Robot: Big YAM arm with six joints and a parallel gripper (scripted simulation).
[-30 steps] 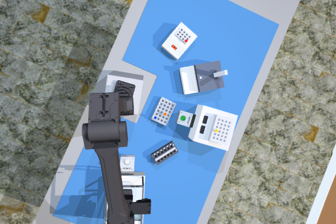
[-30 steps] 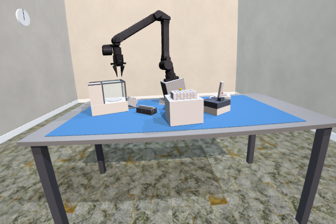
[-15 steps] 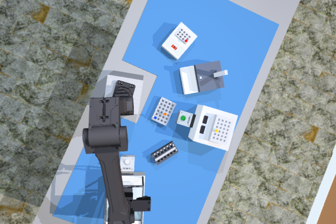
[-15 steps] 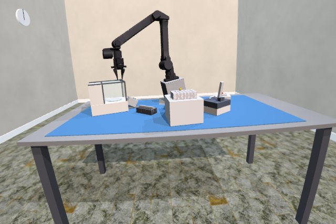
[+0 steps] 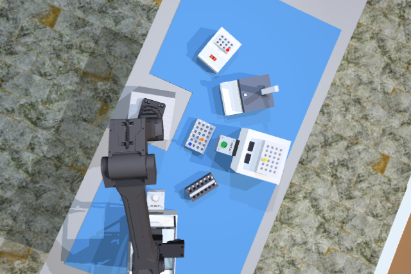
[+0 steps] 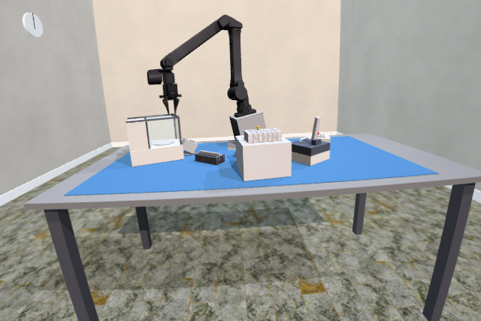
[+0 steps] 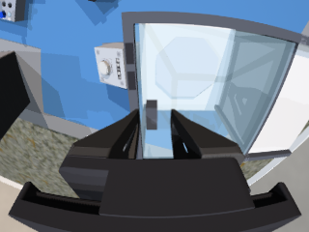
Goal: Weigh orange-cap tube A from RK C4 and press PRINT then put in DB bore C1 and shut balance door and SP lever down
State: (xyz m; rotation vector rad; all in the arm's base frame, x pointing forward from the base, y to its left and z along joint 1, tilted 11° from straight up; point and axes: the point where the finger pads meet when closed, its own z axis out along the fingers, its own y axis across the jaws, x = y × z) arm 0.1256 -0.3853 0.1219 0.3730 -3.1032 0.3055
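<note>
Tube A, orange cap point(image 5: 201, 139), stands in the rack RK point(image 5: 207, 125). The balance point(image 5: 162, 220) point(image 6: 157, 155) has its glass door shut, as far as I can tell, with the dark handle point(image 7: 152, 121) near the front end. Its pan point(image 7: 187, 68) point(image 6: 163, 142) shows bare through the glass. The white PRINT key point(image 5: 155, 197) point(image 7: 104, 68) is on the front. My gripper point(image 6: 172, 113) point(image 7: 154, 114) is partly open and holds nothing; its fingertips are at the glass box's top, one on each side of the handle in the wrist view. The SP lever point(image 5: 269, 90) point(image 6: 316, 128) stands up. The dry block DB point(image 5: 207, 61) holds a red-capped tube point(image 5: 227, 49).
A blue-capped tube point(image 5: 189, 144) is also in RK. The mixer MX point(image 5: 241, 166) point(image 6: 264, 160) with a yellow-capped tube point(image 5: 264, 160) point(image 6: 258, 128) stands behind RK. The dark magnet block MG point(image 5: 201, 187) point(image 6: 210, 157) lies between MX and the balance. The glass frame surrounds the pan.
</note>
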